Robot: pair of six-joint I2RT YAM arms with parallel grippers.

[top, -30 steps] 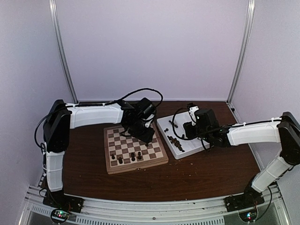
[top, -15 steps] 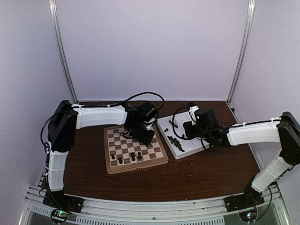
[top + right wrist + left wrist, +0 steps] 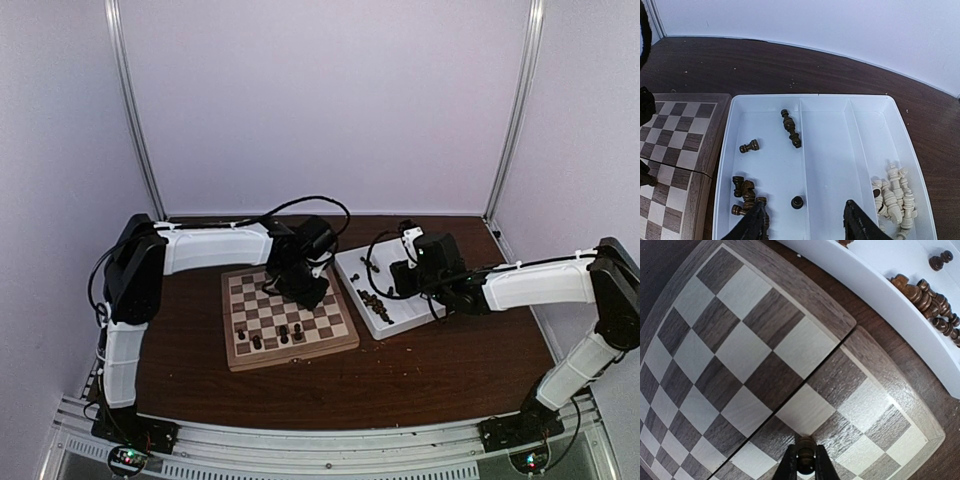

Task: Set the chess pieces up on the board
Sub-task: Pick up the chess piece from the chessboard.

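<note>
The wooden chessboard [image 3: 288, 318] lies left of centre, with four dark pieces [image 3: 283, 336] standing along its near rows. My left gripper [image 3: 308, 290] hangs over the board's far right part, shut on a dark brown chess piece [image 3: 806, 456] just above the squares [image 3: 747, 355]. My right gripper [image 3: 805, 220] is open over the white tray [image 3: 826, 107], empty. Loose dark pieces lie in the tray's left compartment: a pile [image 3: 744, 196], a pawn [image 3: 749, 146], a long pair [image 3: 790, 128] and one upright piece [image 3: 797, 202]. The pile also shows in the left wrist view [image 3: 930, 300].
Pale cream pieces [image 3: 894, 200] lie in the tray's right compartment; its middle compartment holds nothing. The tray [image 3: 392, 290] sits right beside the board on the dark brown table [image 3: 400, 370]. White enclosure walls stand close behind and at both sides.
My left gripper has come down slightly over the board and closed on the piece. The right arm has not moved.
</note>
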